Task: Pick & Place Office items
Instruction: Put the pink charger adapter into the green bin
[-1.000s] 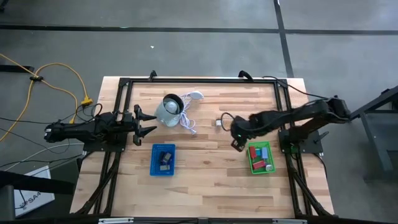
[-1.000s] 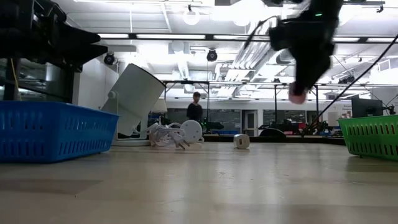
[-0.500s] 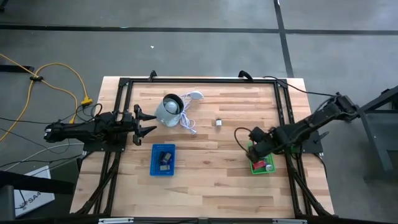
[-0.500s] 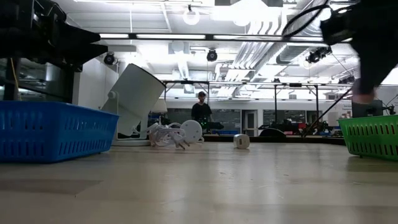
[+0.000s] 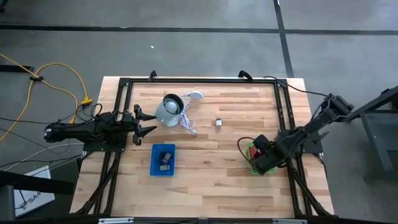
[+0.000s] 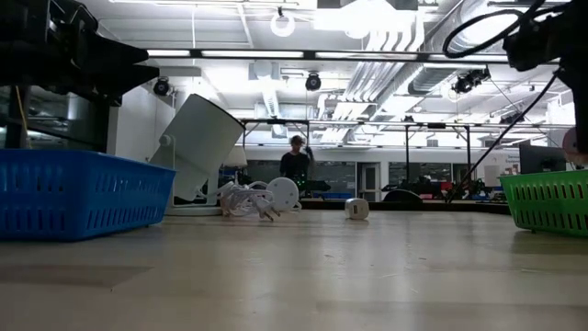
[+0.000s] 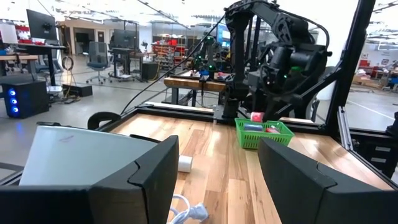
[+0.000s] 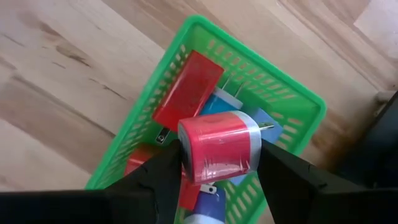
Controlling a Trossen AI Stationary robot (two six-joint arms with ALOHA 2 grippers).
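My right gripper [image 8: 219,171] is shut on a pink-red block with a white end [image 8: 217,152] and hangs over the green tray [image 8: 298,93], at the table's right side [image 5: 254,168]. Red and blue blocks [image 8: 189,87] lie inside that tray. A small white block [image 5: 219,122] rests on the wood near the table's middle. My left gripper [image 5: 148,122] waits open at the left edge, level, with nothing between its fingers. My right gripper pinches the pink-red block by two opposite sides [image 8: 186,155] between its two fingers. The fingers come from above, pointing steeply down. The block is lifted clear, above the blocks lying in the green tray.
A blue tray [image 5: 163,160] with a dark piece in it stands left of centre. A grey-white round object [image 5: 169,110] with a white cord [image 5: 188,121] lies left of centre, toward the far edge. A black frame [image 5: 199,81] runs along the table's edges. Bare wood lies between the trays.
My right gripper has carried the pink-red block a short way toward the right and near edges, ending over the green tray. It has rolled about its own axis on the way. It stayed shut on the block.
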